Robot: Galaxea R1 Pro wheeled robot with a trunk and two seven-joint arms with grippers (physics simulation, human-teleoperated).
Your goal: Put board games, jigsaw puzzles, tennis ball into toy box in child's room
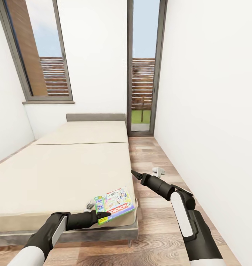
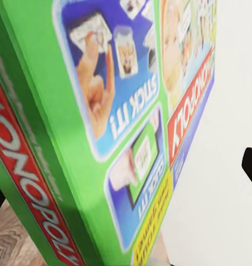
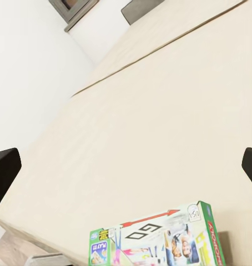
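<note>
My left pincer (image 1: 103, 215) is at the near corner of the bed (image 1: 59, 173), at about six o'clock in the head view, and its fingers are spread wide apart at the near edge of the Monopoly box (image 1: 115, 205) — the green side with its red banner looms right against my left wrist camera (image 2: 104, 138), tilted, so I judge the pincer is at the thin edge near one corner. The box sits at the mattress's corner nearest me, lying flat. I judge it light and stiff, a cardboard lid-and-base with a glossy printed skin that could slide between the fingers; held by one edge it will want to droop and twist, and the lid might part from the base. A hold nearer the middle of a long side, pinching lid and base together, would be safer. My right pincer (image 1: 135, 173) hangs over the plank floor (image 1: 151, 155) at about three o'clock of the box, fingers (image 3: 4, 166) spread apart and holding nothing.
</note>
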